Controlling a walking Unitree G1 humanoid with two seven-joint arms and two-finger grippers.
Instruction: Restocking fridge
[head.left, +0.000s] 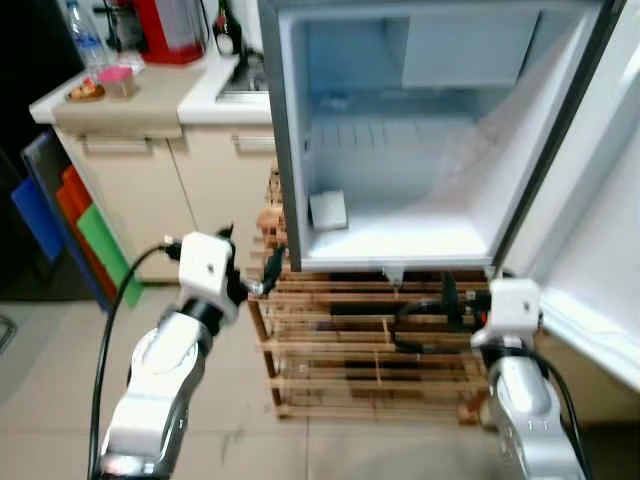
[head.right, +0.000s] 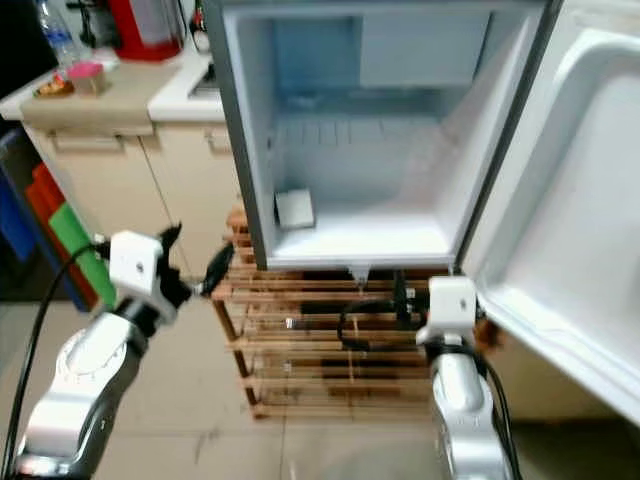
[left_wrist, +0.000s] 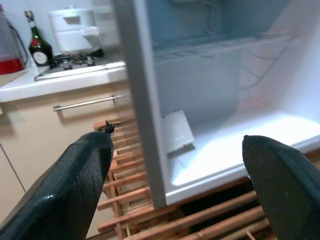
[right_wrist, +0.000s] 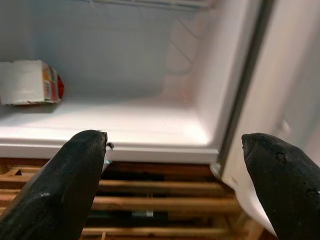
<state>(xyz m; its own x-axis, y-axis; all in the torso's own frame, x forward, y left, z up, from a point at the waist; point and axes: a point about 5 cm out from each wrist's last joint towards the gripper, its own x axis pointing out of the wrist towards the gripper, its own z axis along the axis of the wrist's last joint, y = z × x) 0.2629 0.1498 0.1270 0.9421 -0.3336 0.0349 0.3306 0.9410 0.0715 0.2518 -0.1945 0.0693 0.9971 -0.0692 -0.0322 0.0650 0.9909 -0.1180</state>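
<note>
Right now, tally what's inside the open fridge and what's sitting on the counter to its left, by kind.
Cartons in the fridge: 1, a carton lying on its floor
Red appliances on the counter: 1
Dark bottles: 1
Clear bottles: 1
White pots: 1
Pink cups: 1
Total: 6

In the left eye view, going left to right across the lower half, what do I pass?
Green board leaning at the cabinet → left gripper → small carton on the fridge floor → right gripper before the wooden rack → open fridge door.
</note>
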